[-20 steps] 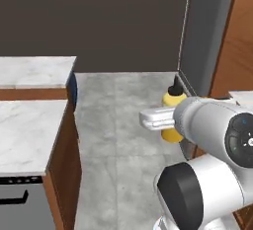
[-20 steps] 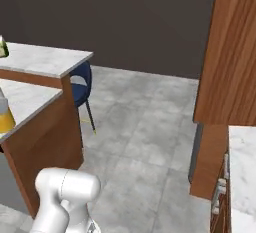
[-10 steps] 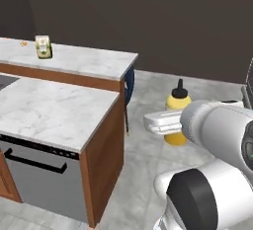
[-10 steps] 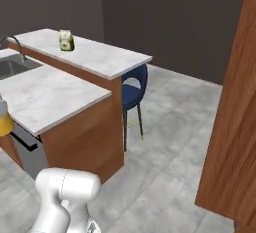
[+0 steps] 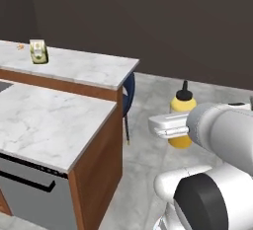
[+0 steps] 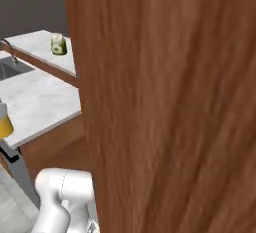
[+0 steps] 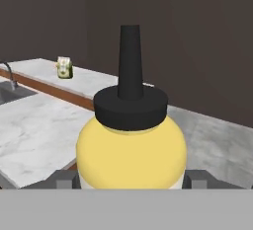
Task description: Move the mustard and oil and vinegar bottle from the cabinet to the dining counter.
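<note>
a: what's the room like from the left base view?
b: grey tiled floor, dark wall behind. the dining counter (image 5: 94,71) is a white marble slab on a wood base; a lower marble worktop (image 5: 44,125) sits in front of it, and a blue stool (image 5: 128,95) is tucked at the slab's right end. a small green-and-white pouch (image 5: 38,52) stands near the slab's far left edge.
a: and the mustard (image 5: 181,117)?
b: upright in the air over the floor, well right of the counter, black nozzle pointing up. the gripper (image 5: 170,125) is clamped on its body.
a: right base view?
b: a big brown wooden panel (image 6: 170,102) covers most of it. to the left, the pouch (image 6: 58,44) on the counter (image 6: 40,47), a sink (image 6: 12,69) with a tap in the worktop, and a bit of the yellow bottle (image 6: 4,123) at the left edge.
a: hand view?
b: the mustard (image 7: 131,145) is close up, standing straight between the fingers (image 7: 62,178), long axis vertical. behind it are the counter (image 7: 84,81) and the pouch (image 7: 64,68).
</note>
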Tool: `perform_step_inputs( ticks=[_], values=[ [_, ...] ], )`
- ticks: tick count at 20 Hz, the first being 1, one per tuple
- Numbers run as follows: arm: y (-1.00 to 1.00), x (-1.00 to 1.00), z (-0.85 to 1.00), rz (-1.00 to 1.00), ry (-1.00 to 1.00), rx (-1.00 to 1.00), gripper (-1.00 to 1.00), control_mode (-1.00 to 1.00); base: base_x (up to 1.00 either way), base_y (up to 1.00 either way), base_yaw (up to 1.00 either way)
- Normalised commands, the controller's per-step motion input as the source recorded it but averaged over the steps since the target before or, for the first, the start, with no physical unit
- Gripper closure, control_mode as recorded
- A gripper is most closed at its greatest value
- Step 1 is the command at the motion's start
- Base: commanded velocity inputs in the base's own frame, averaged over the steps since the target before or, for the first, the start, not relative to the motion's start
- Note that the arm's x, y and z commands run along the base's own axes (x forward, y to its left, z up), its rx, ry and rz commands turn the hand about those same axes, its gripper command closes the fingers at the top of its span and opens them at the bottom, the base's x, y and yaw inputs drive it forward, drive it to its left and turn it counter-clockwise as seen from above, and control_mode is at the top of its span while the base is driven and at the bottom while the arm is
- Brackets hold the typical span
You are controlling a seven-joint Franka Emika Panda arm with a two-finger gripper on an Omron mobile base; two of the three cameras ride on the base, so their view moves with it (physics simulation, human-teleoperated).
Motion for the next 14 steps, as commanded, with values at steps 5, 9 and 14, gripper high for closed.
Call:
perform_step_inputs(
  ticks=[5,9,14],
  values=[
    [0.0,0.0,0.0,0.0,0.0,0.0,1.0,1.0,0.56,-0.51,0.02],
    [0.0,0.0,0.0,0.0,0.0,0.0,1.0,1.0,0.6,-0.49,0.02],
    [0.0,0.0,0.0,0.0,0.0,0.0,1.0,1.0,0.66,-0.48,0.01]
  ],
)
